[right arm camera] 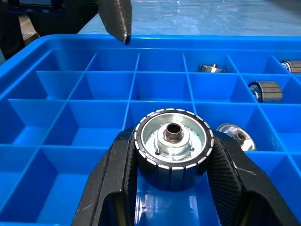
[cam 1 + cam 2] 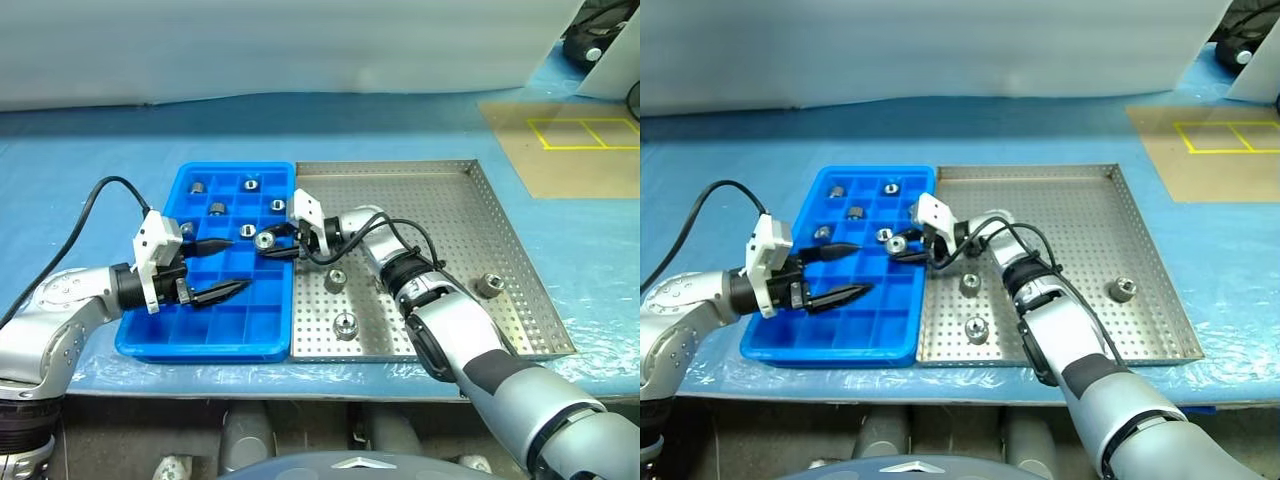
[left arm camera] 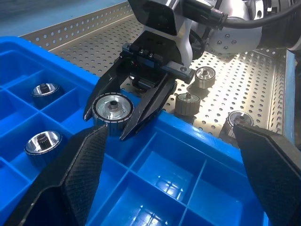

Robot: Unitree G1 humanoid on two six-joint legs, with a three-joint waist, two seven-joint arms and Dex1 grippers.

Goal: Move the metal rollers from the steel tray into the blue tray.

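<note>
No readable writing or brand showed on any thing. The bench (image 2: 90, 170) was covered with a wrinkled light blue sheet, and at its far right lay a tan mat (image 2: 575, 145) with yellow squares marked on it.

The blue tray (image 2: 215, 335) lay just beside the steel tray (image 2: 450, 195), their long edges touching. Six metal rollers (image 2: 250, 184) sat in separate compartments in the far part of the blue tray; the near compartments held nothing. At least four rollers (image 2: 345, 324) stood on the perforated floor of the steel tray.

The right gripper (image 2: 272, 242) was clamped on one roller (image 1: 172, 143) and held it over the blue tray, near the shared edge. The left gripper (image 2: 226, 268) hovered over the blue tray with its fingers wide apart, holding nothing.
</note>
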